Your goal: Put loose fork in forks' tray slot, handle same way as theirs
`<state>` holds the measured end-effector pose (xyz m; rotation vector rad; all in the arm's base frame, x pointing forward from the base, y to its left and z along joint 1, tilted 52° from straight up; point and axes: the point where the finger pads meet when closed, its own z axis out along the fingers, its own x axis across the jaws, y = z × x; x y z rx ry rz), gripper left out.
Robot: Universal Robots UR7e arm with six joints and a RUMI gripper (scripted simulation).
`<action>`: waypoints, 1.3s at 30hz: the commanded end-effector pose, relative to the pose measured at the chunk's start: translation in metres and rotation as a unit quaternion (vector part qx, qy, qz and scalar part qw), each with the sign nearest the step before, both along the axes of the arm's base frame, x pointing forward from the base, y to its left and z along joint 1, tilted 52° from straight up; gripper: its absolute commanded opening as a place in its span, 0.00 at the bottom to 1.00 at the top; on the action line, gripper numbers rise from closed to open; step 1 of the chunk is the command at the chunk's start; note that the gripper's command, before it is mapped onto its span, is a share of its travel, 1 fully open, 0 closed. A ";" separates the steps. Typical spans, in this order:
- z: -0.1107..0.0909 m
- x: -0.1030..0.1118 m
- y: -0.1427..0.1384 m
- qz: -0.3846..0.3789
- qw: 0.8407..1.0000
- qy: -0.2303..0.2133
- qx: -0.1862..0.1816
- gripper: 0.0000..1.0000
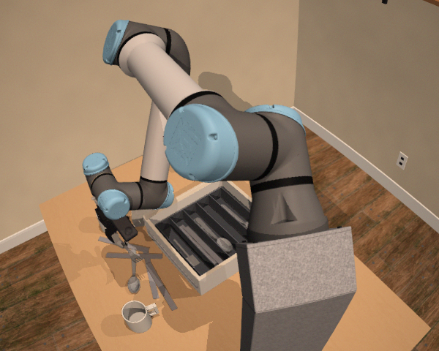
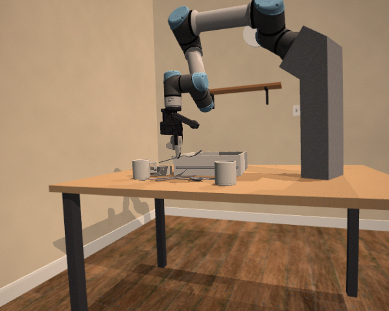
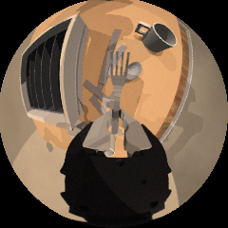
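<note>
My gripper [image 1: 126, 245] is shut on the grey loose fork [image 1: 133, 253] and holds it a little above the table, left of the tray. In the wrist view the fork [image 3: 119, 76] runs away from the fingers, tines at the far end. In the side view the fork [image 2: 183, 155] hangs roughly level under the gripper [image 2: 177, 150], above the table top. The cutlery tray [image 1: 200, 234] has several long dark slots holding cutlery, with a spoon bowl [image 1: 224, 243] at its near end. I cannot tell which slot holds the forks.
A loose spoon [image 1: 133, 283] and crossed knives [image 1: 157, 279] lie on the table under and in front of the gripper. A mug [image 1: 136, 316] stands near the table's front edge; a second mug [image 2: 141, 168] stands beyond the pile. The robot's pedestal [image 1: 295, 287] rises right of the tray.
</note>
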<state>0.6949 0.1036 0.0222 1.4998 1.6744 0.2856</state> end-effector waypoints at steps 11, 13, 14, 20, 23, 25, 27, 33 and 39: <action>0.041 -0.048 0.024 0.000 1.000 0.001 0.000 0.02; 0.045 -0.052 0.026 0.000 1.000 0.001 0.000 0.02; 0.046 -0.054 0.027 0.000 1.000 0.001 0.000 0.02; 0.052 -0.061 0.031 0.000 1.000 0.001 0.000 0.02; 0.053 -0.062 0.031 0.000 1.000 0.001 0.000 0.02; 0.054 -0.062 0.031 0.000 1.000 0.001 0.000 0.02; 0.054 -0.062 0.031 -0.001 1.000 0.000 0.000 0.02; 0.054 -0.061 0.030 -0.001 1.000 0.000 0.000 0.02; 0.054 -0.061 0.030 -0.001 1.000 0.000 0.000 0.02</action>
